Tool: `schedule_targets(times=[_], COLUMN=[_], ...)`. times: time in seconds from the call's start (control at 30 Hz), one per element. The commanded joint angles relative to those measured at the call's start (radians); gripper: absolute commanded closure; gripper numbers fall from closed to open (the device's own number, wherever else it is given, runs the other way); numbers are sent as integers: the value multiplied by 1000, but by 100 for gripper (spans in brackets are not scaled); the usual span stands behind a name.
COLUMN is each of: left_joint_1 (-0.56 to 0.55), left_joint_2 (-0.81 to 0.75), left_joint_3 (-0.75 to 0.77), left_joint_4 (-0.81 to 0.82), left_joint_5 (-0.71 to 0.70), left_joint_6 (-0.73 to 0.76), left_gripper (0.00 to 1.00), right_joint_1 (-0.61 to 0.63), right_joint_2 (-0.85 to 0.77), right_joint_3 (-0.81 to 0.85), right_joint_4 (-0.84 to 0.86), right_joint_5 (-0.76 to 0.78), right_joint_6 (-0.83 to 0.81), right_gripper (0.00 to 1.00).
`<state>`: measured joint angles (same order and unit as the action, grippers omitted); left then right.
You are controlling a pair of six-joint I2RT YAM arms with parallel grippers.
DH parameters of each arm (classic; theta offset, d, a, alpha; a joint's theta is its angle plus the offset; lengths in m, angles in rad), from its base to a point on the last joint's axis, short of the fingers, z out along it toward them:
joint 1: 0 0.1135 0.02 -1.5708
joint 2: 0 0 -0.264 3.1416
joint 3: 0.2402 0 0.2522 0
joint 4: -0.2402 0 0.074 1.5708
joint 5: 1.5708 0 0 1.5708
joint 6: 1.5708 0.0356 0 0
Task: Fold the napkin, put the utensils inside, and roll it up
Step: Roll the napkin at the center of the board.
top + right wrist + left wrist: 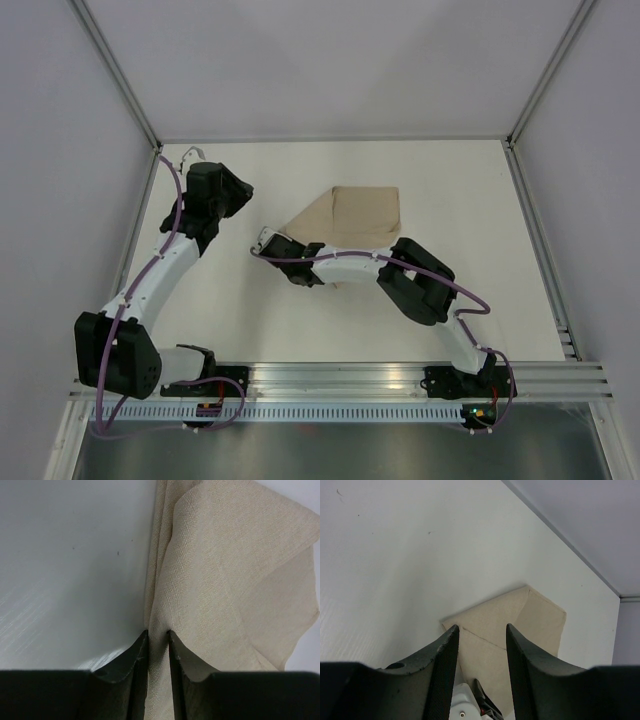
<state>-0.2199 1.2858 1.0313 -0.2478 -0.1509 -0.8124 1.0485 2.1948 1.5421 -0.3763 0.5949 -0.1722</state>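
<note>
Napkin [358, 214] — one, folded; right jaws closing on edge — left jaws apart.

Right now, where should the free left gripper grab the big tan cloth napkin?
Probably the far-left corner of the soft tan cloth napkin, coming down from the left. It lies flat and clear there; the right gripper is closing on the near part.

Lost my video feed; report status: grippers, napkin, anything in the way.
Right gripper closing on napkin edge. Left gripper open, clear of it. Napkin partly folded. Nothing blocking in view.
</note>
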Motion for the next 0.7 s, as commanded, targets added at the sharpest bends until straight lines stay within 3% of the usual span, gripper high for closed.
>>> schedule_targets(times=[0.0,0.33,0.67], left_joint_1=[5,5,4], left_joint_2=[9,24,20], left_joint_3=[36,29,-7], left_joint_4=[27,35,56], left_joint_5=[25,34,39], left_joint_6=[27,30,25], left_gripper=[52,52,53], right_joint_1=[-19,-61,-125], right_joint_2=[17,11,-24], right_joint_3=[-23,-33,-48], right_joint_4=[-36,-61,-81], right_joint_5=[-47,-171,-389], right_joint_6=[11,48,86], right_gripper=[72,77,92])
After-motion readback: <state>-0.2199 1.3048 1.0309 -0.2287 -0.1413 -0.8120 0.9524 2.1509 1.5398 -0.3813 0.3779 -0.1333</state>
